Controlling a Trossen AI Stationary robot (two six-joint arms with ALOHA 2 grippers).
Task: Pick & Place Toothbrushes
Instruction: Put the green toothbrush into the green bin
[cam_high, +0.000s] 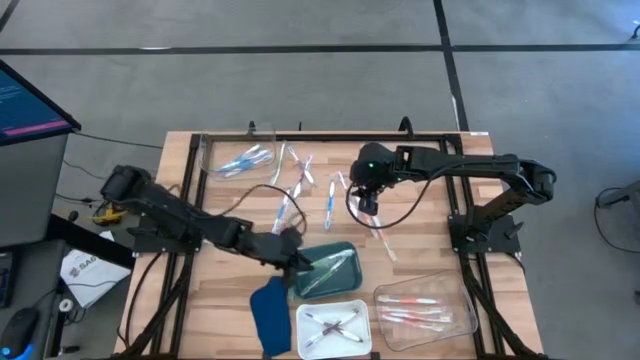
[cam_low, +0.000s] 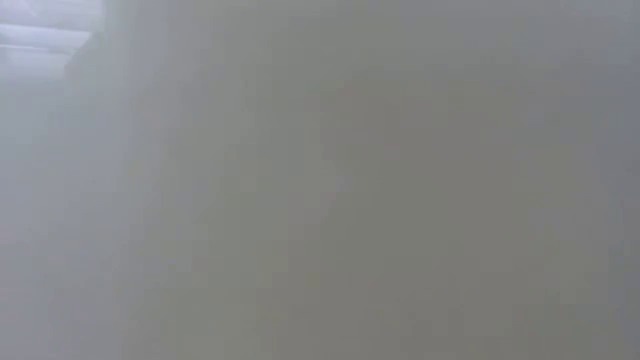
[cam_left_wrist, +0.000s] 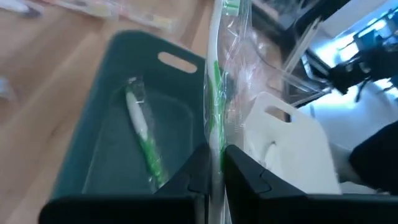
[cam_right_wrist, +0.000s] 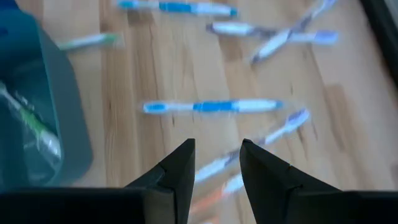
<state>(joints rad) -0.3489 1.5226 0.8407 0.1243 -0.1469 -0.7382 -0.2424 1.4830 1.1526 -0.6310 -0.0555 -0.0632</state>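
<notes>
We judge the sorting partly done: the green tray (cam_high: 335, 270) holds green toothbrushes (cam_left_wrist: 144, 140), other trays hold more, yet several loose toothbrushes (cam_right_wrist: 211, 106) lie on the table (cam_high: 430, 240). Our left pincer (cam_left_wrist: 215, 163) is clenched on a wrapped green toothbrush (cam_left_wrist: 217, 74) above that tray. Our right pincer (cam_right_wrist: 216, 163) hangs released, empty, over the loose ones.
</notes>
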